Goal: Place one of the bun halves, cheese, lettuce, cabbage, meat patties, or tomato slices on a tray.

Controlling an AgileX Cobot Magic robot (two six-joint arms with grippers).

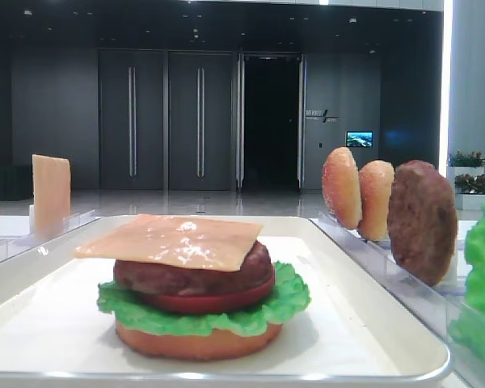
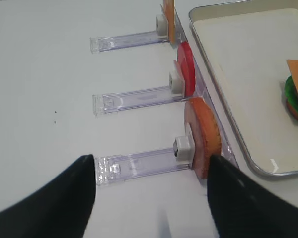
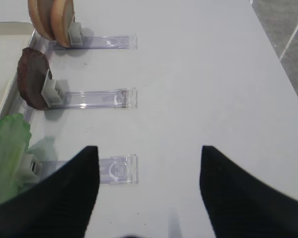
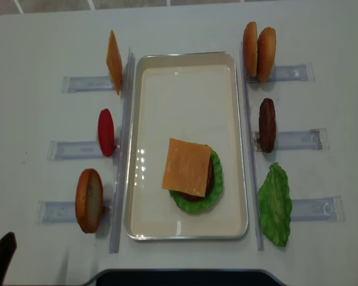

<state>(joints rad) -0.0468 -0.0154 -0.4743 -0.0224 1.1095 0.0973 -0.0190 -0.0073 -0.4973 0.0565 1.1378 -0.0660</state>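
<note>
On tray: shallow cream-white rectangular tray (image 4: 144,149) carries glossy orange-yellow square cheese slice (image 4: 187,167), topmost over patty, seemingly tomato, lettuce, bun.
Left gripper (image 2: 151,198): jaws spread, empty, beside tray.
Right gripper (image 3: 149,191): jaws spread, empty.

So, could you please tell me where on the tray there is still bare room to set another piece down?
The tray's whole far half, between the stacked burger and the far rim, is bare. A narrower strip lies left of the burger. The near end, between burger and rim, is tight. Outside both long rims, racks holding upright pieces crowd the sides.
</note>
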